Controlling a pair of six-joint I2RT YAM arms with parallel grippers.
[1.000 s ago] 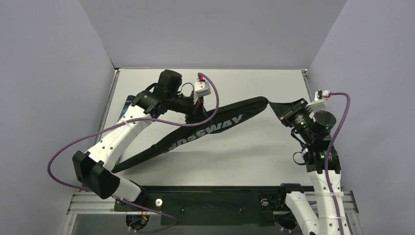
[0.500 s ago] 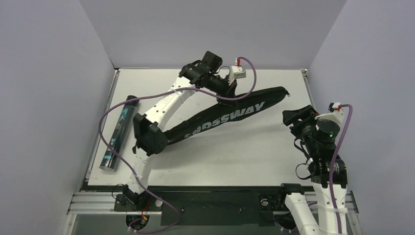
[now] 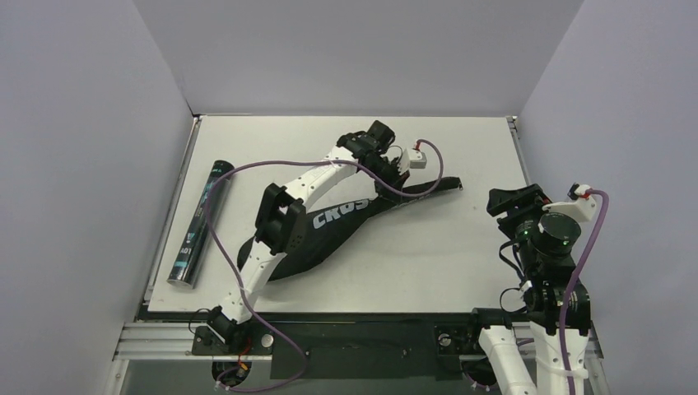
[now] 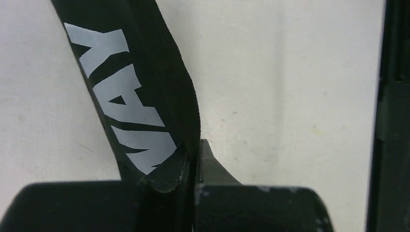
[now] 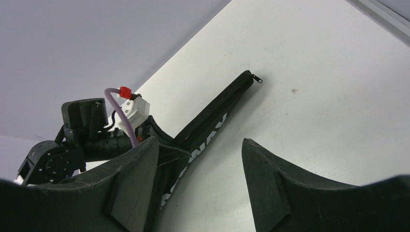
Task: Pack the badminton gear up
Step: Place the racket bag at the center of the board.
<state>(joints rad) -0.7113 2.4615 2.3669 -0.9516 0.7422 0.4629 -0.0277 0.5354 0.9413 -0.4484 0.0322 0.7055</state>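
Observation:
The black racket bag with white lettering lies slantwise across the middle of the table, its narrow zipped end pointing right. My left gripper is shut on the bag's upper edge; in the left wrist view the fabric is pinched between the closed jaws. My right gripper hovers open to the right of the bag, apart from it. In the right wrist view the fingers stand wide, and the bag lies beyond them. The black tube with teal print lies along the table's left edge.
The white table is boxed in by grey walls at the back and both sides. The left arm arches over the bag's wide end. A purple cable loops above the table near the tube.
The right gripper let go of the bag's narrow end, opened and drew back towards its base. The left gripper carried the bag rightward and down, and the tube came into sight.

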